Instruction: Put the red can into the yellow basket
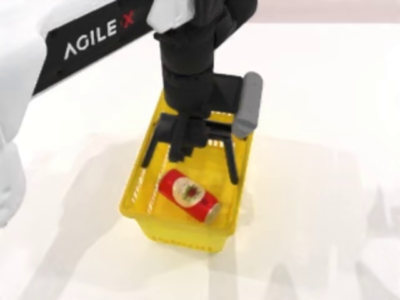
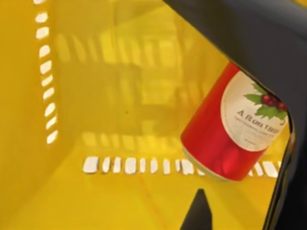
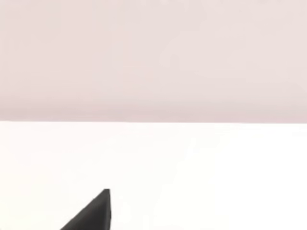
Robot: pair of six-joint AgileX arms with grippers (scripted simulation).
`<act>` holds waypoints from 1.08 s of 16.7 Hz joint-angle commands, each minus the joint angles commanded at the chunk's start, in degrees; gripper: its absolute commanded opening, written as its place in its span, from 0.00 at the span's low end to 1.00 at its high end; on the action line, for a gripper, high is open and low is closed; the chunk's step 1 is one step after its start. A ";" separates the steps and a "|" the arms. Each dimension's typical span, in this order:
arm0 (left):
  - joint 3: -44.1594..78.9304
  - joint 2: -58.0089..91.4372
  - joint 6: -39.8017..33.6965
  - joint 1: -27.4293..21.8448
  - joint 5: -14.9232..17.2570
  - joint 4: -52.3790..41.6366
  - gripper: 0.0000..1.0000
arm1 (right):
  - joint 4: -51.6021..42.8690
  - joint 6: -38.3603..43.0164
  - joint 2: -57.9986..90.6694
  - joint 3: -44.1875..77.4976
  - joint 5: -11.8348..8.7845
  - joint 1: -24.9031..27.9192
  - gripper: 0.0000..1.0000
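One red can (image 1: 188,195) lies on side inside yellow basket (image 1: 139,187), at 6 o'clock end of basket floor, silver top pointing toward 4 o'clock. Left gripper (image 1: 189,145) hangs over basket middle, just 12 o'clock of can, fingers spread wide, gripping nothing, apart from can. Judgement: can released here, so task looks done; wide claw allows clean lift out. Left wrist view shows can (image 2: 230,129) on yellow floor near slotted wall. Right arm parked out of top view; its claw state cannot be told.
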 joint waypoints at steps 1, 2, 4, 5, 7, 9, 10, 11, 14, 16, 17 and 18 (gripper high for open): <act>0.00 0.00 0.00 0.00 0.00 0.00 0.00 | 0.00 0.00 0.00 0.00 0.00 0.00 1.00; 0.00 0.00 0.00 0.00 0.00 0.00 0.00 | 0.00 0.00 0.00 0.00 0.00 0.00 1.00; 0.00 0.00 0.00 0.00 0.00 0.00 0.00 | 0.00 0.00 0.00 0.00 0.00 0.00 1.00; 0.00 0.00 0.00 0.00 0.00 0.00 0.00 | 0.00 0.00 0.00 0.00 0.00 0.00 1.00; 0.00 0.00 0.00 0.00 0.00 0.00 0.00 | 0.00 0.00 0.00 0.00 0.00 0.00 1.00; 0.00 0.00 0.00 0.00 0.00 0.00 0.00 | 0.00 0.00 0.00 0.00 0.00 0.00 1.00; 0.00 0.00 0.00 0.00 0.00 0.00 0.00 | 0.00 0.00 0.00 0.00 0.00 0.00 1.00; 0.00 0.00 0.00 0.00 0.00 0.00 0.00 | 0.00 0.00 0.00 0.00 0.00 0.00 1.00; 0.00 0.00 0.00 0.00 0.00 0.00 0.00 | 0.00 0.00 0.00 0.00 0.00 0.00 1.00; -0.02 0.07 0.07 0.02 0.01 -0.02 0.00 | 0.00 0.00 0.00 0.00 0.00 0.00 1.00; 0.18 0.08 0.15 0.05 0.02 -0.22 0.00 | 0.00 0.00 0.00 0.00 0.00 0.00 1.00; 0.99 0.08 0.38 0.25 0.03 -1.04 0.00 | 0.00 0.00 0.00 0.00 0.00 0.00 1.00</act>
